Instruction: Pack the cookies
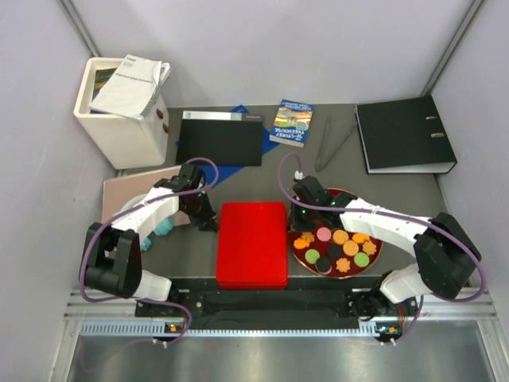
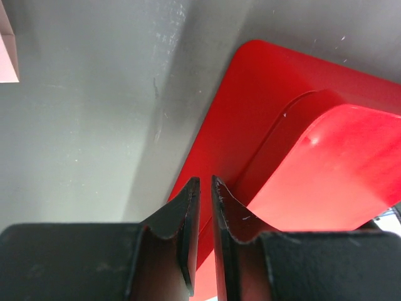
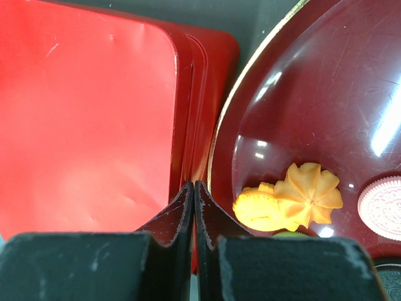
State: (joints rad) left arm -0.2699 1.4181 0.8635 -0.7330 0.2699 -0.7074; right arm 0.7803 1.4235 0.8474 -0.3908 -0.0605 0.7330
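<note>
we judged the red box needed its lid off first: cookies lay on the plate, left jaws barely parted, right jaws pressed together, both empty.

In the right wrist view a pink cookie is cut by the right edge, and a green cookie shows only a sliver above the right tool. From above, the left arm hides most of a teal object. The title on the book is too small to read.
</note>
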